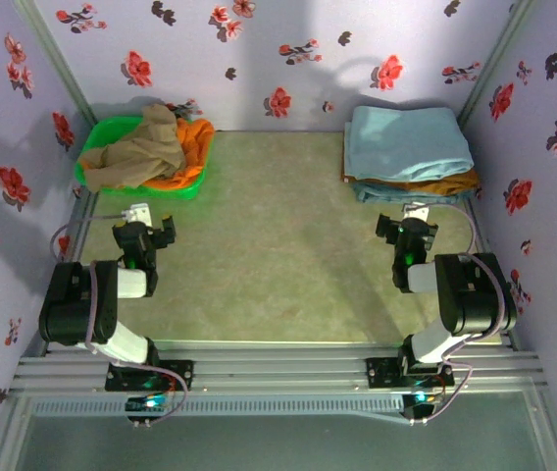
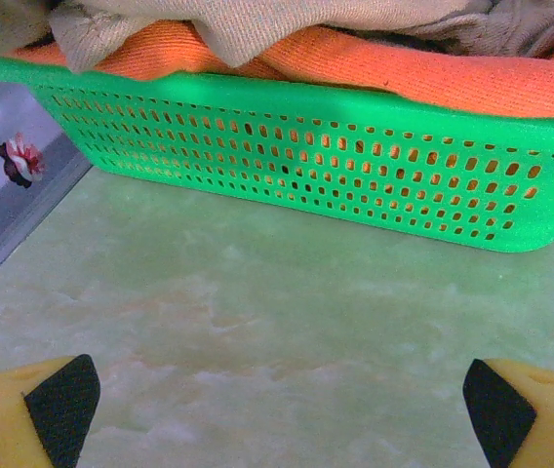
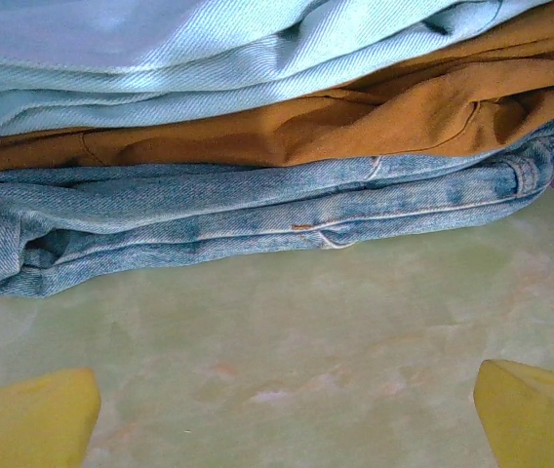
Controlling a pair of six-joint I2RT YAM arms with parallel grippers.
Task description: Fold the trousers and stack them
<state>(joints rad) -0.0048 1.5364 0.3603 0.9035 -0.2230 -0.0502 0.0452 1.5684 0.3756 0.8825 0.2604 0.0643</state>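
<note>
A pale green marbled surface [image 1: 288, 255] sits between lilac walls [image 1: 288, 69] dotted with red flowers. One green basket [image 2: 336, 156] at the far left holds a beige garment [image 1: 141, 152] and an orange garment [image 1: 196, 142]. Far right, one stack of three: the trousers [image 1: 408, 142] on top, a mustard garment [image 3: 287, 132], jeans [image 3: 238, 219] beneath. The left gripper [image 2: 277, 400] and the right gripper [image 3: 287, 409] gape wide, holding nothing.

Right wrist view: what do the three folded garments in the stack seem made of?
Top pale sky-blue folded trousers: matte woven cloth, probably cotton twill, from fine diagonal ribs. Middle mustard-brown folded garment: similar matte weave, likely cotton. Bottom faded blue garment: denim, from mottled wash and stitched seams.
</note>
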